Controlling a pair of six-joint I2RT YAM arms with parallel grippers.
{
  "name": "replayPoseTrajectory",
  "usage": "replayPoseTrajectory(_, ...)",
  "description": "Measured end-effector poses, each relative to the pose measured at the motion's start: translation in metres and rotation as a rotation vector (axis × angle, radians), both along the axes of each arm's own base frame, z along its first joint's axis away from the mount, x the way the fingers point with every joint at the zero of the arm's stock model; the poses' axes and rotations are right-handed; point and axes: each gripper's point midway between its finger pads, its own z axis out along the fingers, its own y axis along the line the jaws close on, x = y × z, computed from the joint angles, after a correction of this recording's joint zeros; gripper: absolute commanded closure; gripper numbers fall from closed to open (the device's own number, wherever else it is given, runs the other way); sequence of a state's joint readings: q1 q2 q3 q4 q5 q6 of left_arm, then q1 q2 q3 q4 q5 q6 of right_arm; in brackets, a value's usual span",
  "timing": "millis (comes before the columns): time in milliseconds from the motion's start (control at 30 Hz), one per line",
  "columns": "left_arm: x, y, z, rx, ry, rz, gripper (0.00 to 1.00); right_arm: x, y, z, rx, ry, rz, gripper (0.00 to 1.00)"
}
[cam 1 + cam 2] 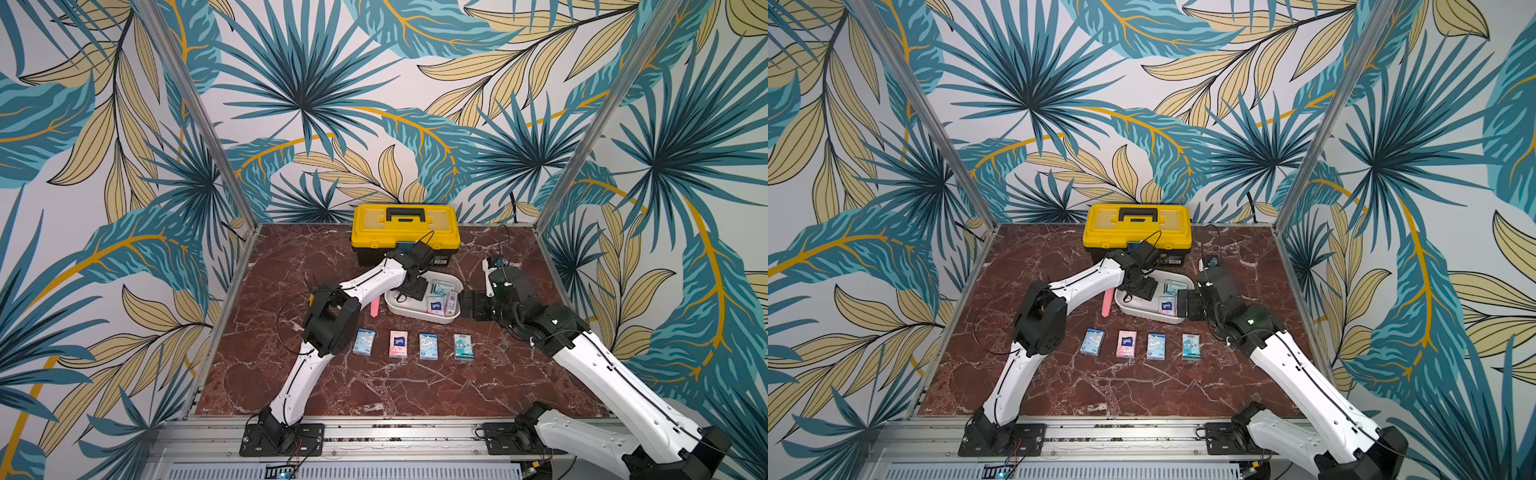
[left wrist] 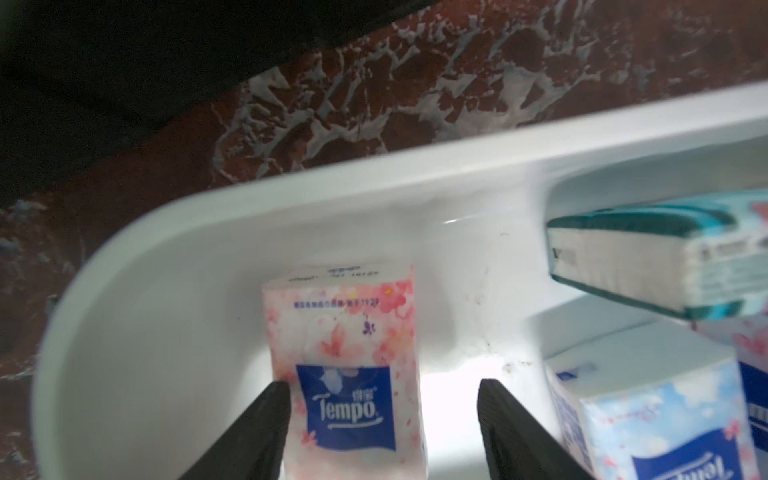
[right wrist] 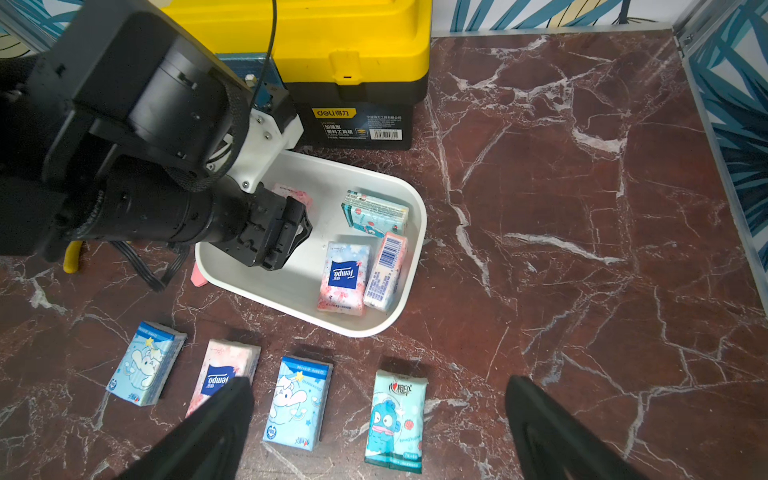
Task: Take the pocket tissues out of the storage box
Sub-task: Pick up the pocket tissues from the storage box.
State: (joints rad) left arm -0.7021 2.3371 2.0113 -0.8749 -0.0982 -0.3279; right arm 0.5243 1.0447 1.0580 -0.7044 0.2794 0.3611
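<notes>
The white storage box (image 1: pixel 419 318) (image 3: pixel 415 232) stands mid-table. My left gripper (image 1: pixel 415 291) (image 2: pixel 382 388) reaches down into it, open, its jaws either side of a pink flowered pocket tissue pack (image 2: pixel 345 353). One finger touches that pack's side and the other stands clear of it. Three more packs lie in the box: a teal one (image 3: pixel 374 214), a blue-pink one (image 3: pixel 343 276) and one on its edge (image 3: pixel 386 270). Several packs lie in a row on the table (image 1: pixel 398 344) in front of the box. My right gripper (image 1: pixel 467 305) (image 3: pixel 380 386) hovers open and holds nothing, just right of the box.
A yellow-and-black toolbox (image 1: pixel 405 230) stands close behind the storage box. A long pink utility knife (image 1: pixel 375 306) lies against the box's left side, under my left arm. Metal frame rails border the marble table.
</notes>
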Motion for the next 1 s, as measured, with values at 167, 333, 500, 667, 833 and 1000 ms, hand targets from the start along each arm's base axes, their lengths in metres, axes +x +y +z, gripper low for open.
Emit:
replayPoseTrajectory(167,-0.001,-0.003,0.009,-0.036,-0.021,0.000,0.20,0.003,0.003,-0.006,-0.006,0.016,0.007,0.01)
replayPoseTrajectory(333,0.001,0.000,0.018,-0.042,-0.048,0.019,0.18,0.004,0.005,-0.007,-0.002,0.020,0.012,0.01)
replayPoseTrajectory(500,0.002,0.001,0.019,-0.039,-0.055,0.027,0.16,0.004,0.005,-0.012,-0.004,0.024,0.013,0.01)
replayPoseTrajectory(667,0.002,0.001,0.016,-0.037,-0.050,0.031,0.16,0.003,0.005,-0.017,-0.011,0.035,0.013,0.01)
replayPoseTrajectory(833,0.000,0.002,0.000,-0.019,-0.019,0.039,0.16,0.003,0.005,-0.018,-0.011,0.037,0.013,0.01)
replayPoseTrajectory(1000,-0.005,0.006,-0.022,0.012,0.023,0.046,0.22,0.003,0.005,-0.019,-0.011,0.037,0.013,0.01)
